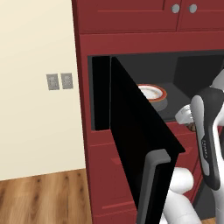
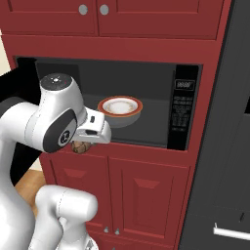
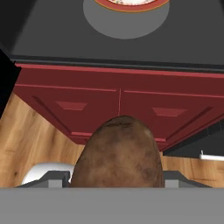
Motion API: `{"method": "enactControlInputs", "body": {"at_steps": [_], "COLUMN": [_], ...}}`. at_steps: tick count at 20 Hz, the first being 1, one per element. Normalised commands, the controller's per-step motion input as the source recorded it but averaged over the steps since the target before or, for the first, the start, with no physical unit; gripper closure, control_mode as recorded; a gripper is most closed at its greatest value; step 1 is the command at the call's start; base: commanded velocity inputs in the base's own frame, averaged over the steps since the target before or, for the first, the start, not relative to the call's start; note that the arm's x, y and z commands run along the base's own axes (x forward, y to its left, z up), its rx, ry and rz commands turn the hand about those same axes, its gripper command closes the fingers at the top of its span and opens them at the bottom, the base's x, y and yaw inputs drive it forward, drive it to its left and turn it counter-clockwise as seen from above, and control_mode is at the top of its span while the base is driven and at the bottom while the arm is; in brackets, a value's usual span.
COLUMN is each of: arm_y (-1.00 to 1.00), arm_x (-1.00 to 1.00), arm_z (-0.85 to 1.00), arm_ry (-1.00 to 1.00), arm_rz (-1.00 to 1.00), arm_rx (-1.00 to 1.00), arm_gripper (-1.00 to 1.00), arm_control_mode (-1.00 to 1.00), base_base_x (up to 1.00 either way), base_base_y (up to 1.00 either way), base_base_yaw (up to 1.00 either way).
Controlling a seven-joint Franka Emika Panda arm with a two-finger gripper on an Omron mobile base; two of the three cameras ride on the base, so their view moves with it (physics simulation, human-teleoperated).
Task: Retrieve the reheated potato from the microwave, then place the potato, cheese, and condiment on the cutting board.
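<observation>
**Potato Gripped Outside the Open Microwave**

The large built-in black microwave point(image 2: 117, 105), framed by dark red cabinetry point(image 2: 117, 190), is found with its wide flat black door point(image 1: 140, 140) swung fully open; the grey bar handle point(image 1: 151, 183) is seen at the door's free edge, at about 6 o'clock in the left base view. Inside the dark cavity, a grey bowl with an orange-red rim and white interior point(image 2: 120, 110) is seen standing on the cavity floor, near its middle. In the hand view the same bowl is noted at 12 o'clock.

The brown, rough-skinned oval potato point(image 3: 117, 153) is recorded clamped in the pincer point(image 3: 117, 178), its bulk occupying the space between the two finger tips at 6 o'clock of the hand view. The pincer is therefore closed on the potato. In the right base view the potato point(image 2: 81, 147) is seen just below the white hand, outside the cavity and in front of its lower edge, at about 8 o'clock from the bowl. In the left base view a small part of the potato point(image 1: 191, 127) is visible behind the white arm.

Below the potato, red cabinet doors and a light wooden floor point(image 3: 35, 144) are observed.
</observation>
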Motion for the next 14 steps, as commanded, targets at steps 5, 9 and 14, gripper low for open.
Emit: {"method": "enactControlInputs", "body": {"at_steps": [5,9,14], "arm_y": [0.0,0.0,0.0], "arm_x": [0.0,0.0,0.0], "arm_z": [0.0,0.0,0.0], "arm_ry": [0.0,0.0,0.0], "arm_rz": [0.0,0.0,0.0], "arm_rx": [0.0,0.0,0.0], "arm_gripper": [1.0,1.0,1.0], "arm_control_mode": [-1.0,-1.0,1.0], "base_base_x": [0.0,0.0,0.0], "base_base_y": [0.0,0.0,0.0], "base_base_yaw": [0.0,0.0,0.0]}}
